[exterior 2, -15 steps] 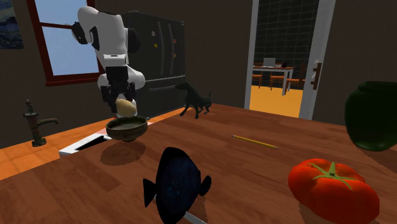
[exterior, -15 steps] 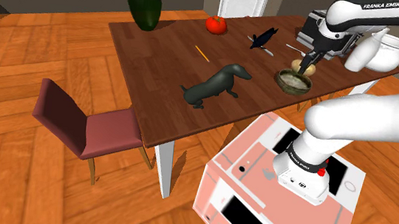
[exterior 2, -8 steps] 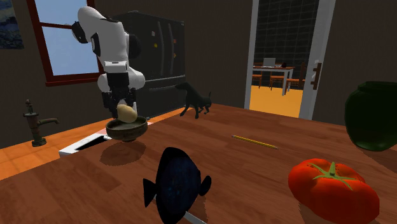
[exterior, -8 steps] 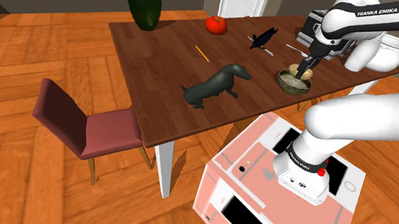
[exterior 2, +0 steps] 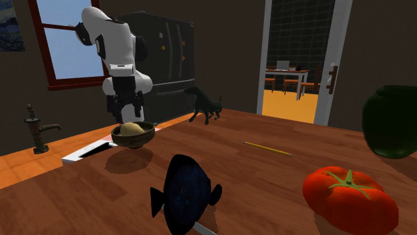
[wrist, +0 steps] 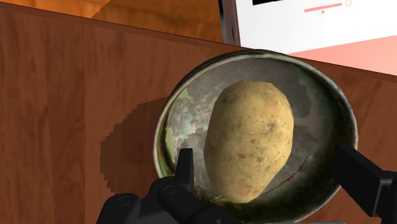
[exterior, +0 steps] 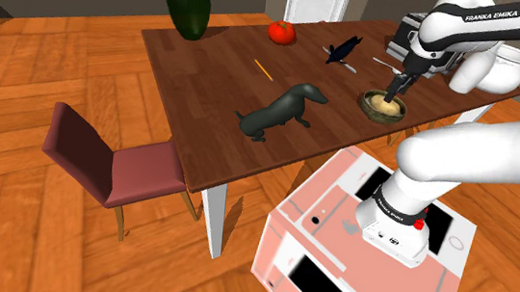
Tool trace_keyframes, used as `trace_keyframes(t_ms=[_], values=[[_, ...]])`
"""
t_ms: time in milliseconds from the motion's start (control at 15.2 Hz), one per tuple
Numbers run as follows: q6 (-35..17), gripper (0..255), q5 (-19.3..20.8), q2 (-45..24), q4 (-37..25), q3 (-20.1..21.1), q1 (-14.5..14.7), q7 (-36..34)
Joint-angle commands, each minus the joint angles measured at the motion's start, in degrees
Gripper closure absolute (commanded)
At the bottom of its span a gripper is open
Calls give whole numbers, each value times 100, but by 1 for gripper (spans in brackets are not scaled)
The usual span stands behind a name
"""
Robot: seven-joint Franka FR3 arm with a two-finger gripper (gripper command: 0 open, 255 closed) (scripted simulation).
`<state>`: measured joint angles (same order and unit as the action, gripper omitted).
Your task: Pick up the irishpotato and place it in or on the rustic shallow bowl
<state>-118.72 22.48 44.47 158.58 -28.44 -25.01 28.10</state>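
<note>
The potato (wrist: 248, 140), tan and speckled, lies lengthwise in the rustic shallow bowl (wrist: 318, 95), resting on its mottled green-grey inside. The gripper (wrist: 261, 159) hangs just above with its fingers (wrist: 186, 168) spread wide on either side of the potato, touching neither it nor anything else (it grips nothing). That gap is clearest in the wrist view. From the shoulder view, the gripper (exterior: 401, 82) simply sits over the potato (exterior: 385, 103) and bowl (exterior: 382, 115). The bowl stands on the wooden table (exterior: 216, 78) close to the edge facing the pink-and-white stand (exterior: 356, 236), toward that edge's far end. In the second exterior view, the potato (exterior 2: 133, 128) mounds above the bowl's (exterior 2: 133, 139) rim beneath the gripper (exterior 2: 125, 108), and a window, a dark refrigerator and an open doorway show behind. The shoulder view adds one dark red chair (exterior: 102, 160) at the table's short end. By count the table carries one potato, one bowl, one dark dachshund figurine (exterior: 280, 111), one yellow pencil (exterior: 264, 69), one tomato (exterior: 281, 32), one black fish figurine (exterior: 344, 49) and one dark green vase (exterior: 188, 6) at the far corner.
</note>
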Motion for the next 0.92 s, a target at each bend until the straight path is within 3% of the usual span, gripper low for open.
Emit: trace_keyframes(t_ms=[0,66,330,858], values=[[0,0,0,0,0,0,0,0],[0,0,0,0,0,0,0,0],[850,0,-225,308,-544,274,50,30],[850,0,-225,307,-544,274,50,30]])
